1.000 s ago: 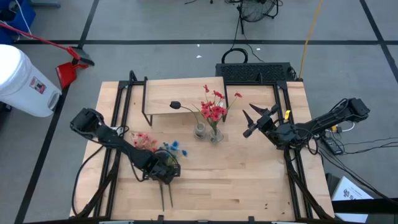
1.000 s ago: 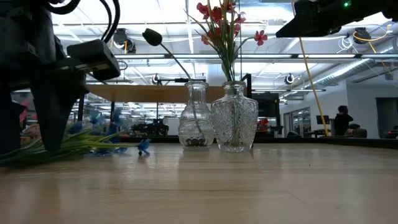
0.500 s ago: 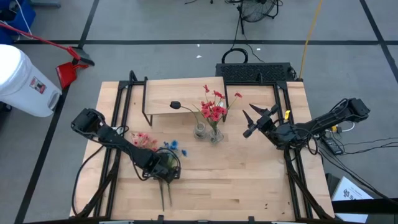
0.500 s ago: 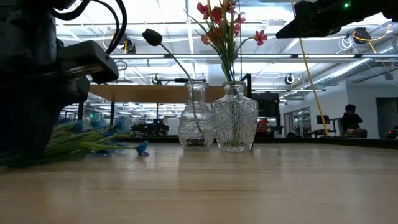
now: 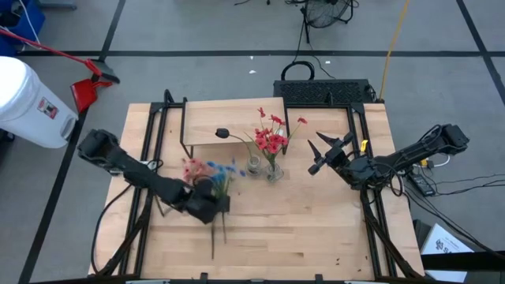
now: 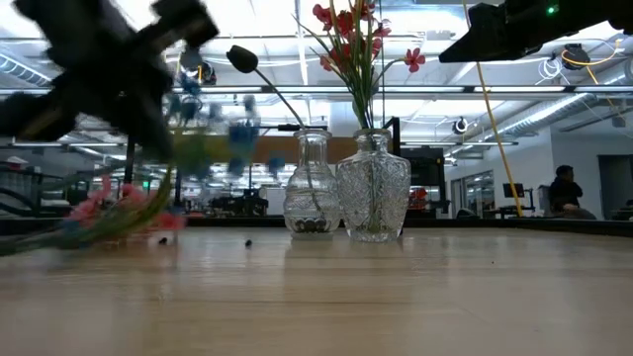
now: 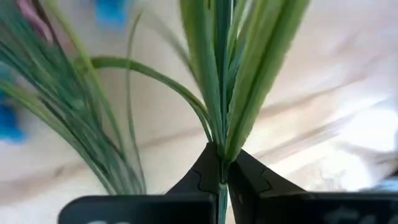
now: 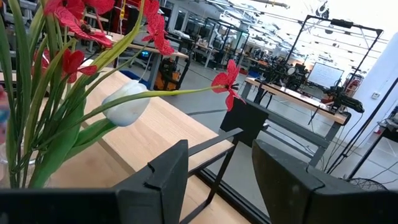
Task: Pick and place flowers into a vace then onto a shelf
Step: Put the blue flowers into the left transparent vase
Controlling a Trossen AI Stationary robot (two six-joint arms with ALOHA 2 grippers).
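Red flowers (image 5: 271, 136) already in a vase (image 5: 274, 172). Left gripper (image 7: 221, 179) pinches the blue flowers' (image 5: 222, 175) stems, lifted; right gripper (image 8: 214, 167) waits, fingers spread. Shelf (image 5: 229, 124) step remains.

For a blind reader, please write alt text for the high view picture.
Seen from above, the left tool grips green stems of the blue flowers on the wooden table, pink flowers beside them. Two glass vases stand mid-table, one holding red flowers, in front of the shelf. The right tool waits open at the right.

2 vases (image 5: 264, 168) crowd the shelf (image 5: 229, 124) front; right tabletop (image 5: 316, 213) lies open.
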